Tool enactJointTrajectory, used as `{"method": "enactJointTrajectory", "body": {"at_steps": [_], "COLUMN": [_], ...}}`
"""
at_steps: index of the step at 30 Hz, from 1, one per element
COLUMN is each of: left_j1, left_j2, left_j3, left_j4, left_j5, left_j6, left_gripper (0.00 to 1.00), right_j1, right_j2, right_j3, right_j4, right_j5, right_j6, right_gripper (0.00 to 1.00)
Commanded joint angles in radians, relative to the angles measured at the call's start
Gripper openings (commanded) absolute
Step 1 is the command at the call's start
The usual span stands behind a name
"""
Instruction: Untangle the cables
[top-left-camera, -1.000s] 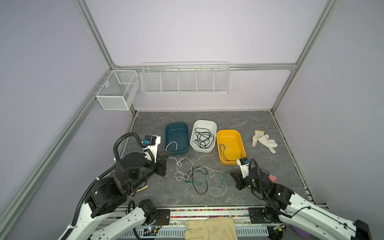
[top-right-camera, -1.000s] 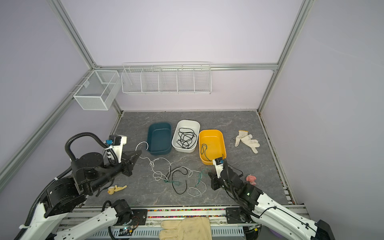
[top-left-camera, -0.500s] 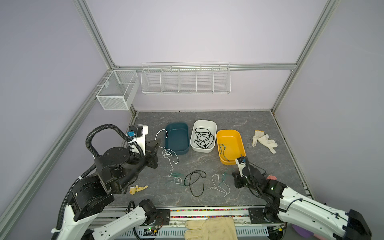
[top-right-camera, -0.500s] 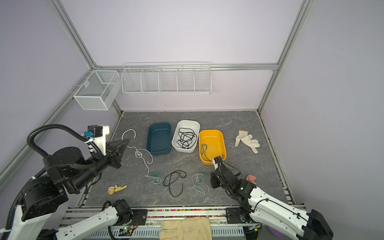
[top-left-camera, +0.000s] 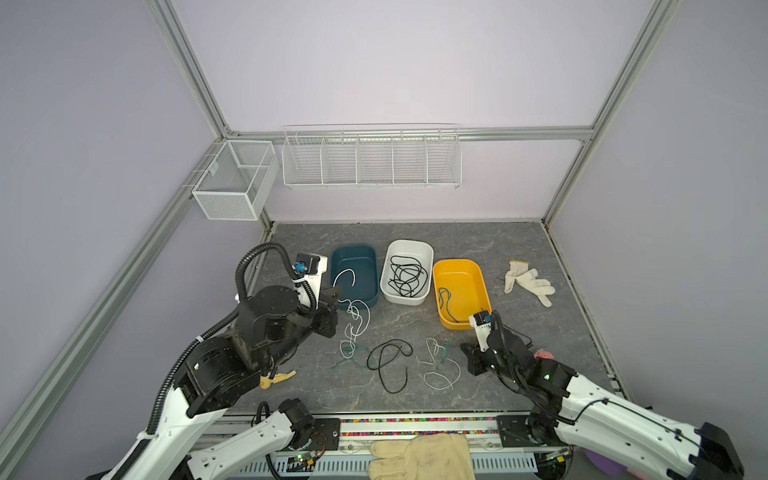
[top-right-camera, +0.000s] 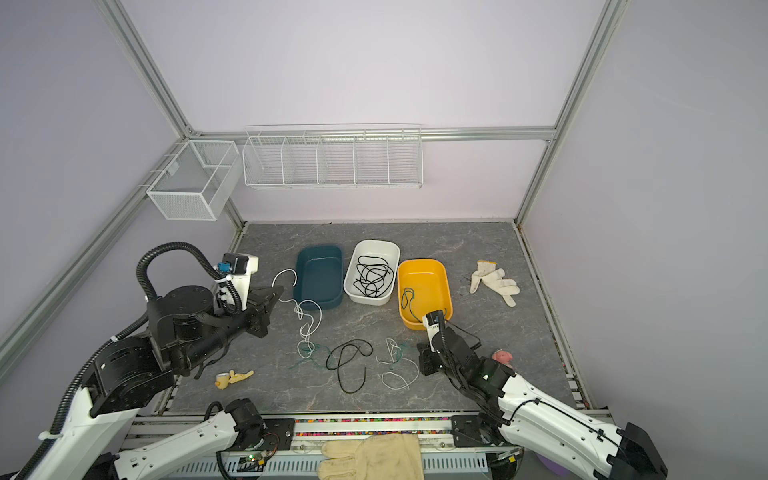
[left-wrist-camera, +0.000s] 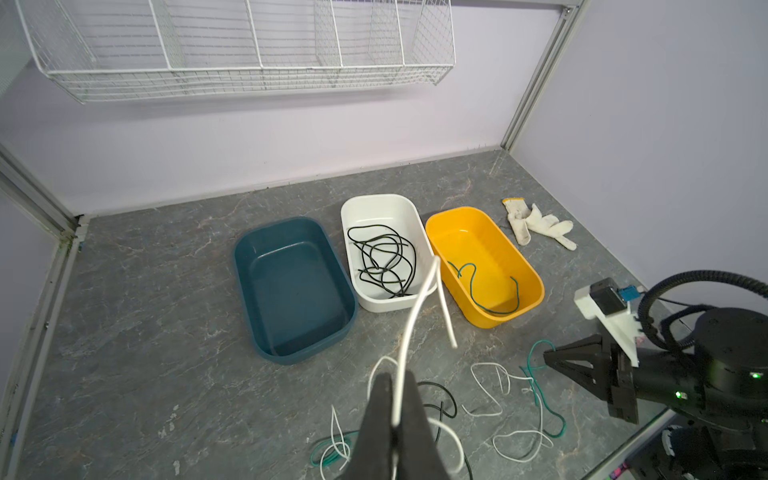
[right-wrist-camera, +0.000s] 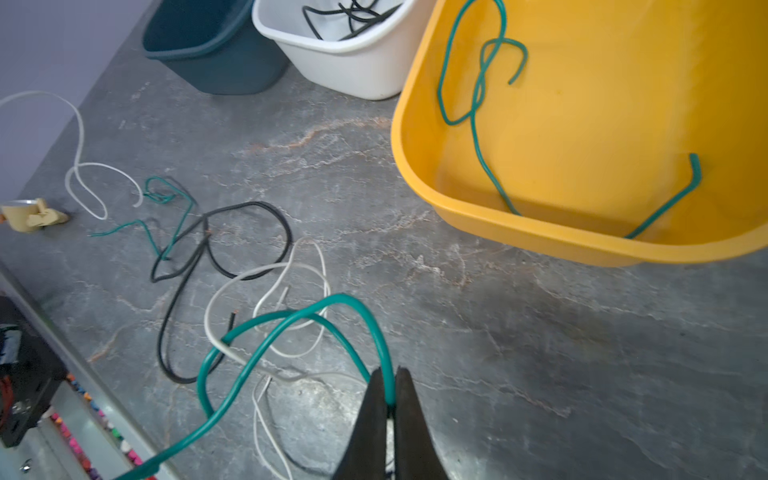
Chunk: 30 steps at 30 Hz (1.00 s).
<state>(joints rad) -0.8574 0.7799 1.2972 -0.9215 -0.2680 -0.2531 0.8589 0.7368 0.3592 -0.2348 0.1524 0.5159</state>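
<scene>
White cable (left-wrist-camera: 417, 307) in closed left claw (left-wrist-camera: 397, 377)

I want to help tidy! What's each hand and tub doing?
Left hand: shut on thin white cable.
Right hand: shut on thin teal-green cable.
Dark teal plastic tub: empty.
White plastic tub: black cables inside.
Yellow plastic tub: second teal-green cable inside.

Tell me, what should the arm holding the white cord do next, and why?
Probably lift a little higher toward the blue tub. The left gripper is shut on the white cord, whose lower loops lie across a green cord on the table. The blue tub has nothing in it.
</scene>
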Motion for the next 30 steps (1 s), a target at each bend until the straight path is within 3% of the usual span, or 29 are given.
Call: {"method": "enactJointTrajectory", "body": {"at_steps": [1,3,8,12,20,30], "left_j1": [0.003,0.004,0.004,0.004,0.004,0.004], "left_j2": [-0.009,-0.014,-0.021,0.003,0.022,0.0], "left_j3": [-0.03,-0.045,-0.078,-0.098,-0.128,-0.18], "left_j4": [0.034,0.054,0.126,0.177,0.276,0.409], "left_j5": [0.048,0.067,0.119,0.171,0.217,0.249], "left_j6": [-0.043,-0.066,-0.136,-0.168,-0.229,-0.306], "left_gripper": [0.0,0.0,0.0,0.0,0.0,0.0], "right_j1": [-0.006,-0.003,0.012,0.038,0.197,0.278], "right_j2": [0.008,0.02,0.082,0.145,0.248,0.465], "right_j3": [-0.015,-0.016,0.016,0.06,0.191,0.25], "right_j4": [0.081,0.115,0.177,0.19,0.338,0.641], "right_j5": [-0.113,-0.149,-0.187,-0.183,-0.217,-0.151], "right_j6": [-0.03,-0.044,-0.081,-0.082,-0.11,-0.104], "right_gripper": [0.06,0.08,0.33,0.4,0.66,0.72]}}
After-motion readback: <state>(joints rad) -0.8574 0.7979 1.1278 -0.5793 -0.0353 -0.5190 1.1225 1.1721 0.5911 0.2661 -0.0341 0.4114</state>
